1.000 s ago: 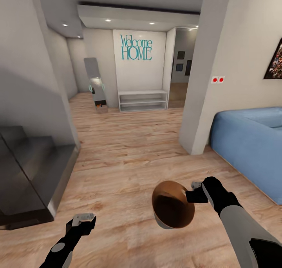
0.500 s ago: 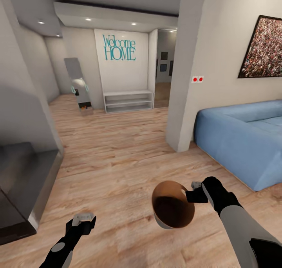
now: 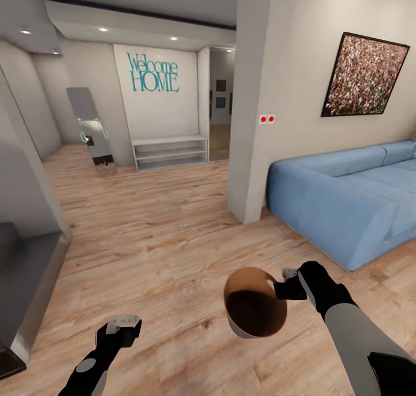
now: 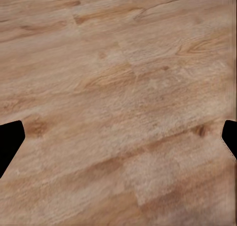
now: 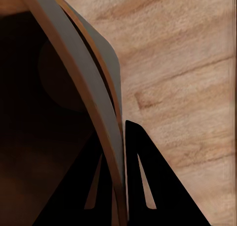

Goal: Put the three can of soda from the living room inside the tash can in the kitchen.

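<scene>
Head view: pillar (image 3: 254,95) beside sofa (image 3: 346,193)

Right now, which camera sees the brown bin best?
The head view: the whole trash can shows there, with its round rim and dark inside, held at the rim by the right gripper. The right wrist view shows just a close slice of its rim. The left wrist view shows wood floor.

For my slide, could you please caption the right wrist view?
Right gripper pinching the bin by its rim, above the wood floor.
</scene>
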Tool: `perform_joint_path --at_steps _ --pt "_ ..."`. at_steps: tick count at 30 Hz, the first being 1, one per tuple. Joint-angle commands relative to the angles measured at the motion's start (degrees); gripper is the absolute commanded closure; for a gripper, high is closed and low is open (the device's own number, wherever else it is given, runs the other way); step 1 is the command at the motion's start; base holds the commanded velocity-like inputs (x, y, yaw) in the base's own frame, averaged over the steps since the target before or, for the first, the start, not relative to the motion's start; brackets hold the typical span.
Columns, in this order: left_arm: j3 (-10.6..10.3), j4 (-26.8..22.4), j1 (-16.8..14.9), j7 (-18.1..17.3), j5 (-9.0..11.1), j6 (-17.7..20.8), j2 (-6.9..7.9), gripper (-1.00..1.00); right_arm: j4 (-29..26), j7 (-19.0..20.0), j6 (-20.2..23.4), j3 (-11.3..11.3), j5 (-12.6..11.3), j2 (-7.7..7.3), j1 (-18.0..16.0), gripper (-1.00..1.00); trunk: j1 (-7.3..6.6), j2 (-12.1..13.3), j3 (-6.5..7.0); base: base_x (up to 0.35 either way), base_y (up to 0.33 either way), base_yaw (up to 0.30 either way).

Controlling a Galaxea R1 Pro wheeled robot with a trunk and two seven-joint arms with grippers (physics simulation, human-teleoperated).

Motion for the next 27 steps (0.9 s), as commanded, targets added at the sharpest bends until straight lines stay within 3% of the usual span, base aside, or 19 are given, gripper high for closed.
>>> perform_joint_path --at_steps 1,11,27 --pt "0.0 0.0 0.0 0.0 0.0 0.0 0.00 -1.00 0.0 0.3 0.3 -0.1 -1.6 0.01 0.0 1.00 0.00 0.0 0.05 0.000 0.000 -0.221" --pt "0.0 0.1 0.0 0.0 0.0 0.0 0.00 -1.00 0.0 0.3 0.3 -0.1 -1.6 0.05 0.0 1.00 0.00 0.0 0.53 0.000 -0.052 -0.221" --pt "-0.1 0.4 0.0 0.0 0.0 0.0 0.00 -1.00 0.0 0.3 0.3 -0.2 -1.5 0.01 0.0 1.00 0.00 0.0 1.30 0.000 -0.190 -0.221"
